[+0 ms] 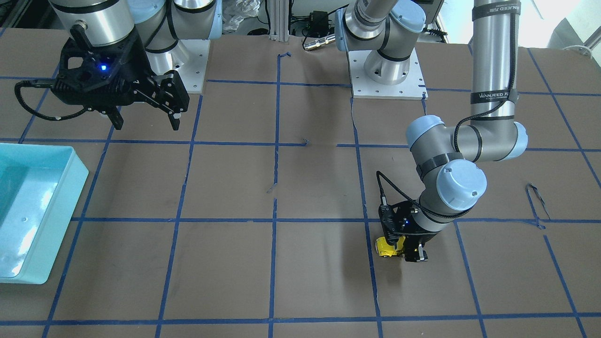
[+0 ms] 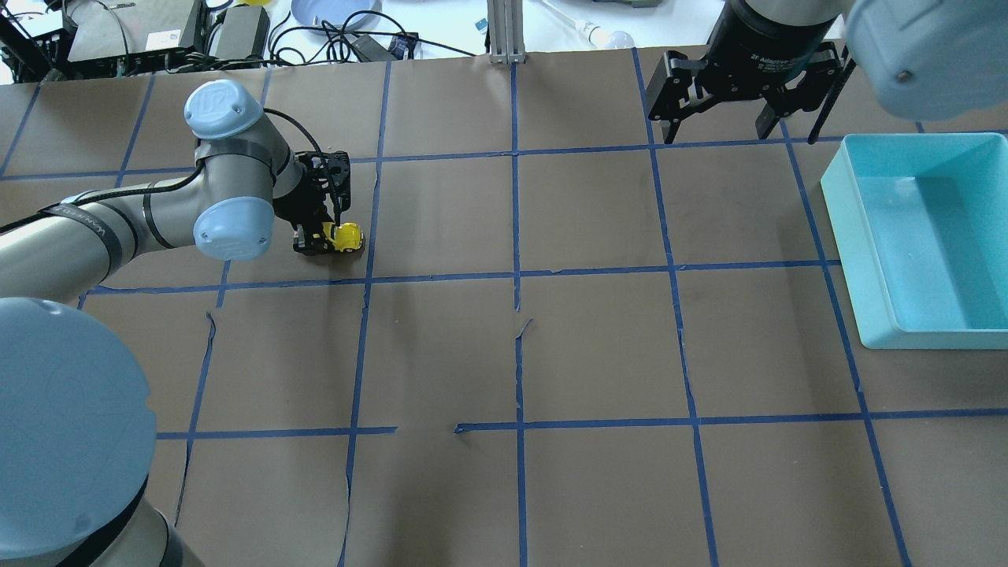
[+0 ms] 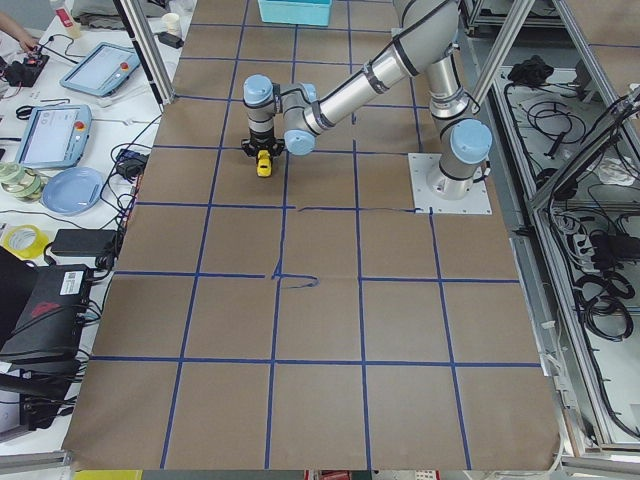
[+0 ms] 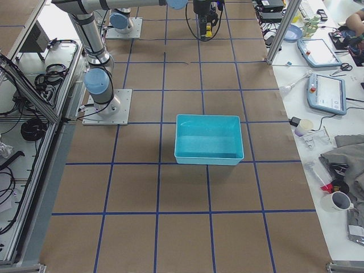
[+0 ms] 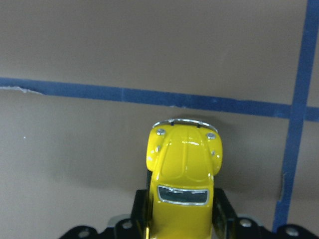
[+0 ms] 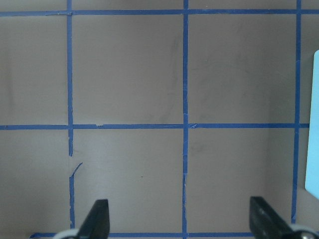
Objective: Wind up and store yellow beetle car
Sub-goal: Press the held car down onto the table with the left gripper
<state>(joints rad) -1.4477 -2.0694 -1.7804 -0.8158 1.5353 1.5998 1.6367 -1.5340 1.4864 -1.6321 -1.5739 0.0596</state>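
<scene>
Left gripper is clamped across the flanks of the yellow beetle car, whose nose pokes forward, low at the bench in the left-centre of the overhead view. Right gripper hangs spread and empty at upper right, near the teal bin. Car is judged light, rigid and glossy, so slip-prone; a firm hold on the flat sides looks best, with the wheels free for winding.

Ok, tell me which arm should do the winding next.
Left. Its hand is shut on the car, low at the table. The right hand hangs open and empty near the bin, far from the car.
</scene>
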